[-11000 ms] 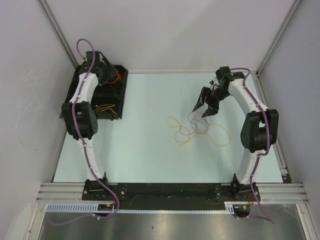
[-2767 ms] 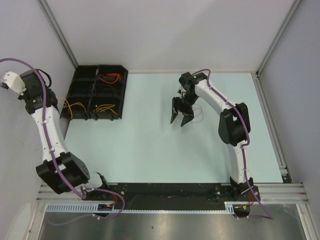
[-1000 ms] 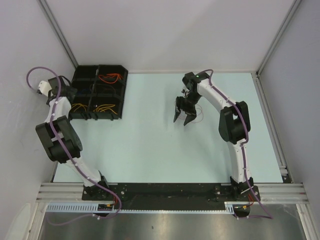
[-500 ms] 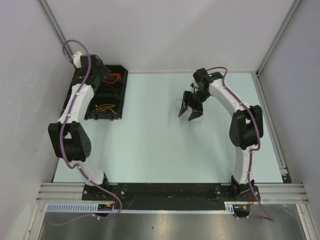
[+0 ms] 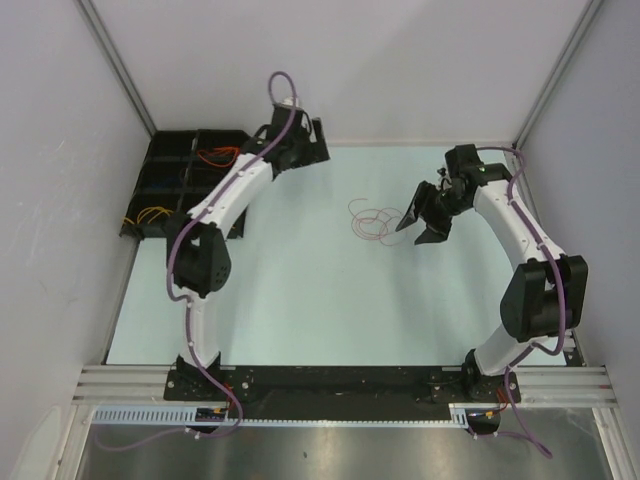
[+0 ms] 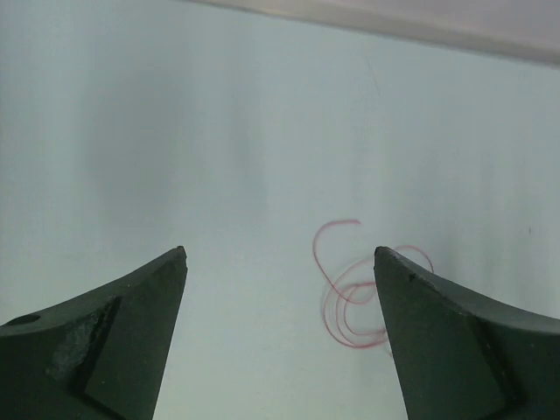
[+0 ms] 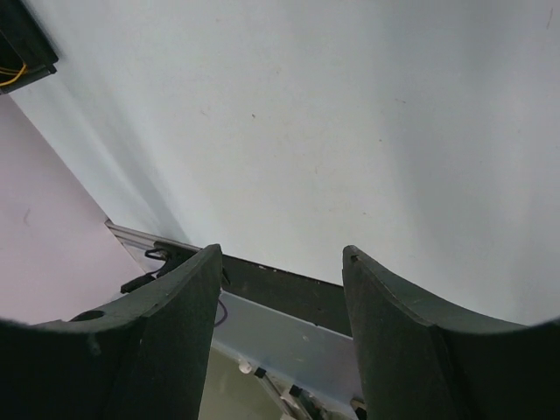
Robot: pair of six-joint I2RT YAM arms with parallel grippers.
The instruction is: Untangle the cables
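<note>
A thin pinkish-purple cable [image 5: 372, 218] lies in a loose coil on the pale table, right of centre. It also shows in the left wrist view [image 6: 359, 297], close to my right fingertip. My left gripper [image 5: 308, 142] is at the back centre, above the table, open and empty [image 6: 280, 254]. My right gripper [image 5: 420, 226] hangs just right of the coil, apart from it, open and empty [image 7: 282, 252]. Red-orange cables [image 5: 216, 155] and yellow cables [image 5: 150, 213] lie in the black tray [image 5: 170, 150] at the back left.
The left arm's white links [image 5: 225, 195] cross over the tray's right side. Grey walls stand close on the left, back and right. The black base rail [image 5: 330, 380] runs along the near edge and shows in the right wrist view [image 7: 289, 293].
My left arm has swung from the tray at the back left over to the back centre. My right gripper has moved right, off the pinkish-purple coil, which lies on the table.
</note>
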